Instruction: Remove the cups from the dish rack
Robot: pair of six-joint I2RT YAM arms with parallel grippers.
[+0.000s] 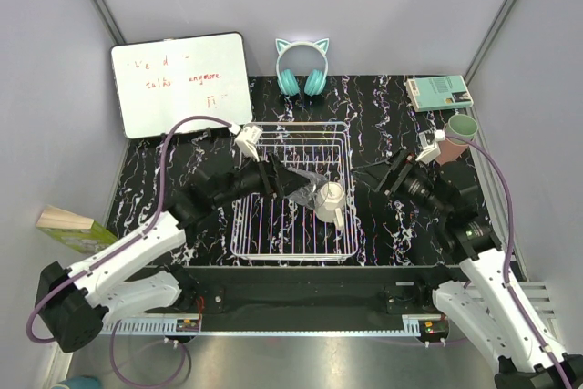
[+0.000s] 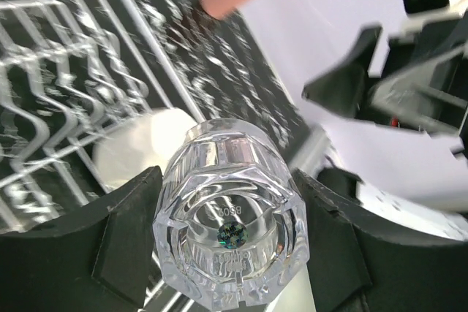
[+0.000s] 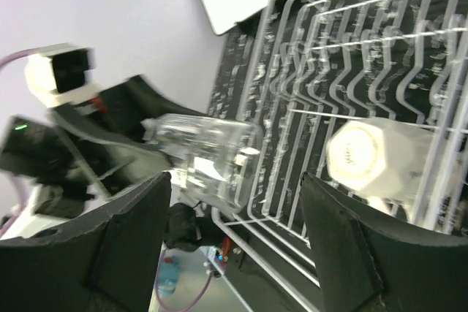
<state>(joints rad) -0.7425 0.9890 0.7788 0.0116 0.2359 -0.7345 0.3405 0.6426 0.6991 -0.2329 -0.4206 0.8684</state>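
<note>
Mug [image 1: 331,199] lies tipped in rack [image 1: 291,256], near right. Left gripper [image 2: 228,242] is clamped across glass [image 2: 230,202] above rack centre. Glass likely slick, rigid and breakable, so grip the faceted wall. Right gripper [image 1: 381,173] gapes empty, right of rack. Stacked cups [image 1: 455,134] sit beyond rack's far right.

Looks like a robotics lab test cell rather than a kitchen — closed in by plain grey panel walls [image 1: 383,6], floored with a black marbled tabletop [image 1: 383,125], fronted by a slotted rail [image 1: 146,324] and a purple-cabled robot arm [image 1: 127,257] bolted at each near corner. Dressed with props: a scribbled whiteboard [image 1: 180,82], teal cat-ear headphones [image 1: 301,68], a mint book [image 1: 439,92], a white wire dish rack [image 1: 291,225].
</note>
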